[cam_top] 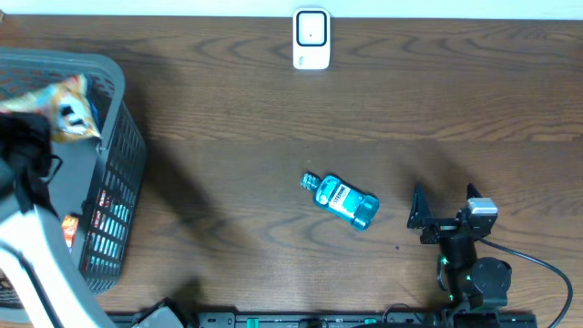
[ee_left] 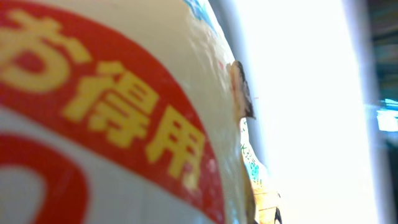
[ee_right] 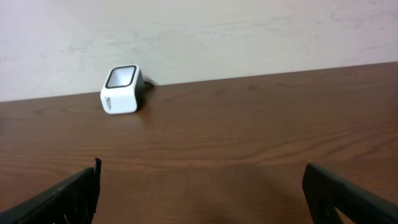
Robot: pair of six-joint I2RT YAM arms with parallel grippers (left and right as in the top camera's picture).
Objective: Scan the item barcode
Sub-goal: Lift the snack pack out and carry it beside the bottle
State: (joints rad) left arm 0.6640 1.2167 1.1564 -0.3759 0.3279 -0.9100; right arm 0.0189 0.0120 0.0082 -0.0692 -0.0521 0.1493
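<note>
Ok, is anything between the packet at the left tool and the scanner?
Only the basket: the packet at the left tool is inside its right wall, and I cannot tell how high. Past that wall, nothing shows on the table up to the scanner. The bottle lies off that line.

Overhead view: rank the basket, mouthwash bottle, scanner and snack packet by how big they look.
1. Basket, by far the largest, though cut off by the frame.
2. Snack packet: it looks larger than the mouthwash bottle.
3. Mouthwash bottle.
4. Scanner, slightly smaller.
</note>
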